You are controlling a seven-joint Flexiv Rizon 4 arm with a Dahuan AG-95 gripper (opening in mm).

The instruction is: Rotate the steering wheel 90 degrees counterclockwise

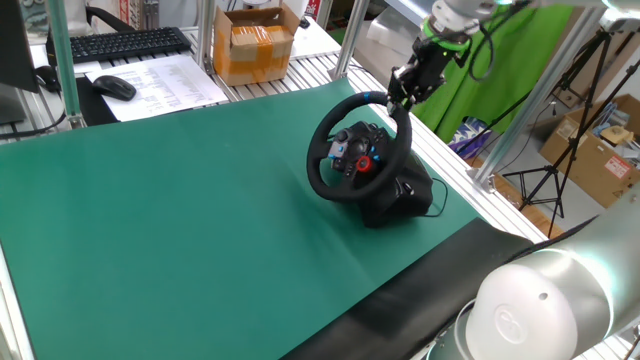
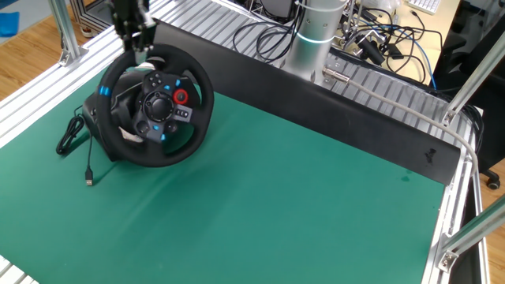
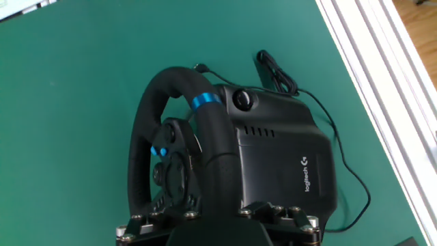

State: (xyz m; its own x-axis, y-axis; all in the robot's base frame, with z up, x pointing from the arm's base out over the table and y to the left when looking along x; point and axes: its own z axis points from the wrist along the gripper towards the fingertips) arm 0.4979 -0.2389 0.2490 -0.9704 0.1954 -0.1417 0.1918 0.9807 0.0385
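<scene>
One steering wheel (image 1: 358, 147) stands on the green mat (image 1: 180, 210), toward the mat's far right side in one fixed view and near its left end in the other fixed view (image 2: 156, 106). Its thick black rim tilts back on a black base (image 3: 287, 154), and the hub carries a red knob (image 2: 181, 96) with small coloured buttons around it. A narrow blue stripe (image 3: 205, 102) rings the rim; in the hand view it sits on the upper part of the rim, a little away from the gripper.

The gripper (image 1: 404, 97) is at the top of the rim, right at the rim's upper edge in both fixed views (image 2: 136, 41). In the hand view the rim runs down into the gripper body at the bottom edge of the picture, so the fingers seem to straddle it, but the fingertips themselves are cut off and I cannot tell whether the jaws are clamped on the rim or only loose around it.

A thin black cable (image 2: 77, 140) trails from the base across the mat, its plug end lying loose on the green. Beyond the mat, one fixed view shows a keyboard (image 1: 118, 43), a mouse (image 1: 114, 87) on printed sheets, and a cardboard box (image 1: 253, 45) on the aluminium frame.
</scene>
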